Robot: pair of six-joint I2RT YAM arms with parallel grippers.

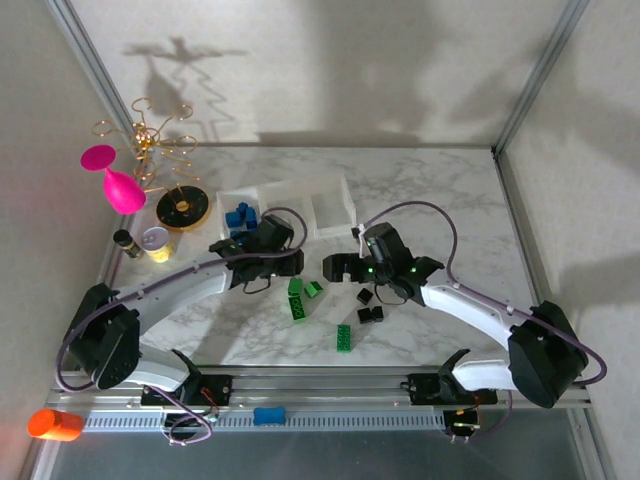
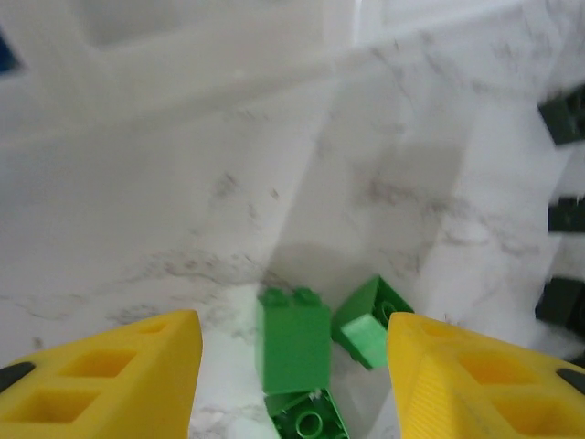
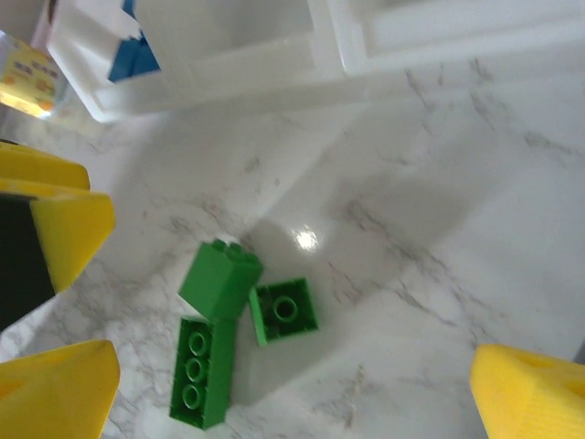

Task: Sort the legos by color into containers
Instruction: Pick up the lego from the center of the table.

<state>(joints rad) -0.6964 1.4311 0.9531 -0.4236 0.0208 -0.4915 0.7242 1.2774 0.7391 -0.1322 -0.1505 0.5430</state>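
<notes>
So, my left gripper point(image 2: 291, 352) hangs over the green bricks point(image 1: 300, 297) with its jaws apart and nothing in them. My right gripper point(image 3: 292, 398) is spread wide and empty too, at the same pile from the other side.

That's my worry: the two heads are close and could bump if both drop. The three greens also touch, one of them tilted, so pinching one could drag or flip its neighbours.

Blue bricks point(image 1: 240, 217) sit in the tray's point(image 1: 333, 212) left compartment. Black cubes point(image 1: 368, 308) and one more green point(image 1: 343, 338) lie near my right arm. The dish point(image 1: 182, 207) and jar point(image 1: 155, 242) stand left of the tray, out of the way.
</notes>
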